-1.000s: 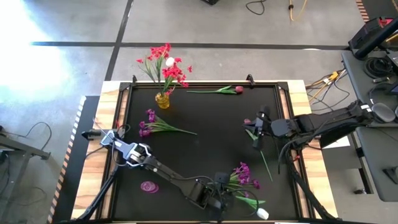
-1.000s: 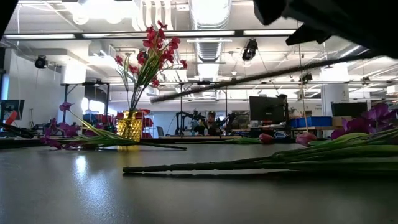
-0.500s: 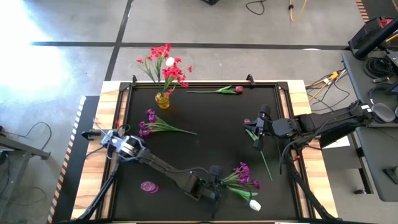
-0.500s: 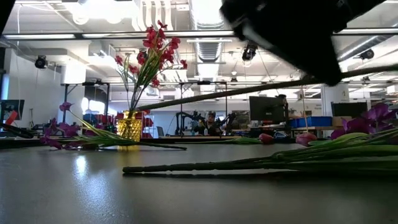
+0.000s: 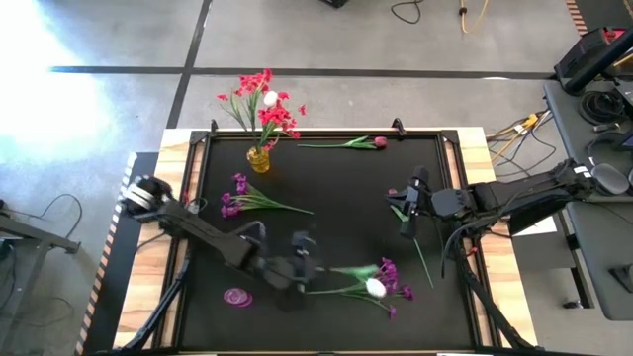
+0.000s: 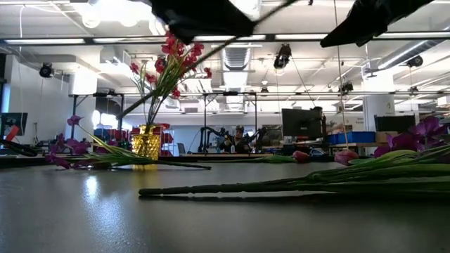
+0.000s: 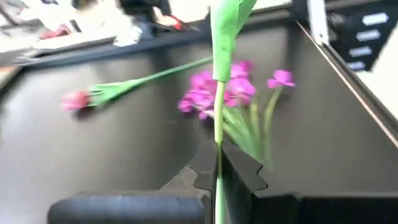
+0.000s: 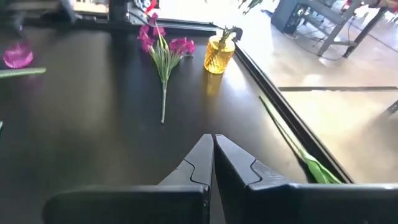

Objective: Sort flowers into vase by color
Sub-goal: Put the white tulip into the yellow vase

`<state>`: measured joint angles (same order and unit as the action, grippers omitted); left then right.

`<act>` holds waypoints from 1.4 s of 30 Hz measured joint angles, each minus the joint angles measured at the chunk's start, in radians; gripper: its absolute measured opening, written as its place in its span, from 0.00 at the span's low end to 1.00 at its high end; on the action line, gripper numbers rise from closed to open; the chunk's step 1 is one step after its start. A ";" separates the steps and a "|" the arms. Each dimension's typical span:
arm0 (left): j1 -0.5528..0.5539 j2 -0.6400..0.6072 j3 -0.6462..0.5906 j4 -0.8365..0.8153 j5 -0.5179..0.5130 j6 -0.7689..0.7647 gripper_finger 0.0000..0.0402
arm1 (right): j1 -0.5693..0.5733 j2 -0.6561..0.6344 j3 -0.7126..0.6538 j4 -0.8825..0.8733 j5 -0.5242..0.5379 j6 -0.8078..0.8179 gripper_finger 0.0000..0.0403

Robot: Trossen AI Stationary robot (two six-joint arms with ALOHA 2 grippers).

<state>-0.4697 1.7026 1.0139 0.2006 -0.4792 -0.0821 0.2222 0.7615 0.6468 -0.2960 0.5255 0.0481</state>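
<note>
Gripping the thin green stem of a white-budded artificial sprig, the left gripper hovers over the black table mat, well in front of the amber glass vase and toward the right arm's side; its fingers are pressed tight on the stem, which runs straight up between them in the left wrist view, with a green leaf folded over higher up. The white bud hangs out past the gripper, above a purple-magenta sprig that lies flat on the mat. The amber glass vase stands upright at the mat's far edge on the left arm's side and holds a bunch of red-pink blooms with one white bud among them. Just in front of the vase lies another purple-magenta sprig, its stem pointing toward the mat's middle. To the vase's right, along the same far edge, lies a single pink tulip-like flower on a green stem. Well in front of the vase, near the mat's front edge, sits a small round purple object; what it is cannot be told. The right gripper rests far to the vase's right and a little nearer the front, fingers closed together with nothing between them, above a leafy green stem lying on the mat.
</note>
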 joint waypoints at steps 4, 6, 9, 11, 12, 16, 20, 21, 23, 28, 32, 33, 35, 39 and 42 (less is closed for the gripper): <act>0.004 -0.171 -0.243 0.255 -0.115 0.064 0.00 | 0.000 0.039 -0.007 0.029 0.007 0.003 0.02; 0.004 -0.262 -0.354 0.407 -0.173 0.131 0.00 | 0.000 0.066 -0.011 0.046 0.026 0.003 0.02; 0.010 -0.381 -0.513 0.623 -0.255 0.254 0.00 | 0.000 0.113 -0.012 0.079 0.058 0.003 0.02; 0.021 -0.456 -0.612 0.794 -0.312 0.348 0.00 | 0.000 0.147 -0.012 0.122 0.083 0.004 0.02; 0.031 -0.488 -0.654 0.888 -0.327 0.395 0.00 | 0.000 0.162 -0.012 0.135 0.091 0.006 0.02; 0.078 -0.580 -0.807 1.184 -0.361 0.570 0.00 | 0.000 0.225 -0.013 0.217 0.107 -0.003 0.02; 0.137 -0.631 -0.899 1.372 -0.362 0.720 0.00 | 0.000 0.267 -0.014 0.287 0.112 -0.045 0.02; 0.153 -0.641 -0.914 1.370 -0.358 0.745 0.00 | -0.001 0.274 -0.014 0.311 0.114 -0.069 0.02; 0.208 -0.661 -0.924 1.365 -0.312 0.757 0.00 | -0.008 0.277 -0.014 0.337 0.114 -0.106 0.02; 0.403 -0.674 -0.932 1.369 -0.142 0.713 0.00 | -0.027 0.267 -0.013 0.400 0.117 -0.143 0.02; 0.605 -0.666 -0.934 1.368 0.044 0.599 0.00 | -0.035 0.266 -0.013 0.416 0.123 -0.171 0.02; 0.661 -0.663 -0.934 1.369 0.095 0.564 0.00 | -0.036 0.266 -0.013 0.422 0.130 -0.178 0.02; 0.768 -0.660 -0.934 1.370 0.180 0.493 0.00 | -0.042 0.265 -0.013 0.436 0.132 -0.198 0.02; 0.959 -0.655 -0.934 1.370 0.320 0.359 0.00 | -0.059 0.263 -0.013 0.453 0.132 -0.219 0.02; 1.056 -0.643 -0.933 1.370 0.406 0.289 0.00 | -0.074 0.262 -0.013 0.455 0.132 -0.229 0.02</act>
<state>0.5860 1.0594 0.0810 1.5705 -0.0728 0.2073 0.1484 1.0233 0.6338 0.1589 0.6571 -0.1812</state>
